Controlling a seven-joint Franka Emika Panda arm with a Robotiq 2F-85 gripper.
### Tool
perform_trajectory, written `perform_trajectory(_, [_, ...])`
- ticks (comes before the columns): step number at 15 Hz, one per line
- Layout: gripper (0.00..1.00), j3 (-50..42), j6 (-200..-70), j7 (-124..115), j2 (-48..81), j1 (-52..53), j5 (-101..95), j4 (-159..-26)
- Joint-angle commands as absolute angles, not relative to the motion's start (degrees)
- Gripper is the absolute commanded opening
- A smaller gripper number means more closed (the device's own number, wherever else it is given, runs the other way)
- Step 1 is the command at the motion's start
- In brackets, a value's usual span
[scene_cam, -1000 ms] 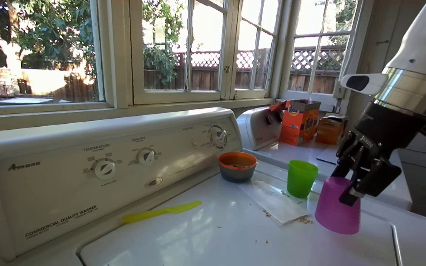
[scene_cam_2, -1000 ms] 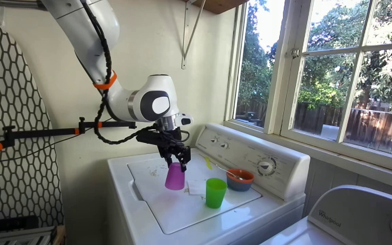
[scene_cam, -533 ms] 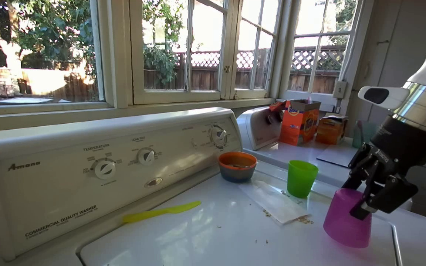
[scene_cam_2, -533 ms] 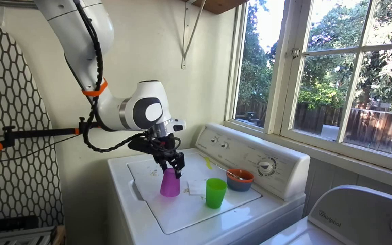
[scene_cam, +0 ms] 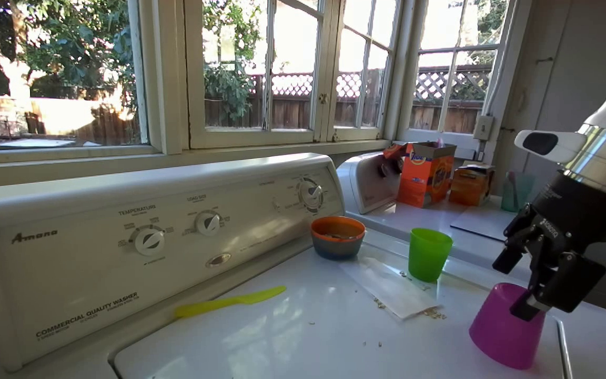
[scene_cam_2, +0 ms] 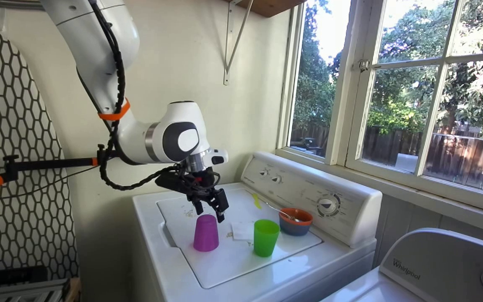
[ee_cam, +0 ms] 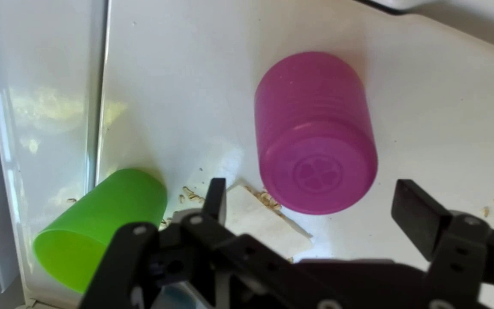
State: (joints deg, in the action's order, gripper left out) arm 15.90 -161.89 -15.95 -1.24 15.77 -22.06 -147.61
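Read tool (ee_cam: 311,199) as released, with fingers (ee_cam: 418,214) spread wide and gripping nothing. Find magenta plastic tumbler (ee_cam: 315,133) upside down on white washer lid (scene_cam: 282,342), apparently resting on its rim, with base showing between the fingertips. Note a visible gap on both sides in the wrist view, tighter on one. Judge step in hand as letting the tumbler go. To do it well: hold full spread, confirm both gaps, then back off straight along finger direction. Avoid any sideways sweep; could skid or tip a tapered, probably light tumbler on slick enamel. Clear base height before any swing. Keep off green tumbler (scene_cam: 430,258), standing upright nearby, and paper napkin (scene_cam: 403,300) with oat flakes (scene_cam: 433,313) scattered alongside.

On to lettering. Read "Amana" and "COMMERCIAL QUALITY WASHER" on control panel (scene_cam: 255,216), plus "TEMPERATURE" and "LOAD SIZE" above two knobs (scene_cam: 149,241). Make out "Tide" on orange detergent box (scene_cam: 418,181), "Whirlpool" on neighbouring machine (scene_cam_2: 451,256) and probably "ROBOTIQ" on black tool body (scene_cam: 566,210). Note ringed, petal-like emblem embossed on tumbler base, without legible letters. Cannot resolve finer print around the knobs or on smaller orange carton (scene_cam: 470,184).
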Motion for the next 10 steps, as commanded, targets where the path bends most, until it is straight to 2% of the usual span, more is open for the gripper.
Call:
perform_trajectory(1, [1.00,16.1,-160.1,-20.9,-5.2,15.4,-27.1,-148.4])
perform_trajectory(4, [1.00,16.0,-156.9,-24.6,-8.0,14.4,-28.7,-148.1])
perform_trajectory(10, [1.00,15.0,-149.7,-22.3,-8.5,12.4,-19.6,-146.0])
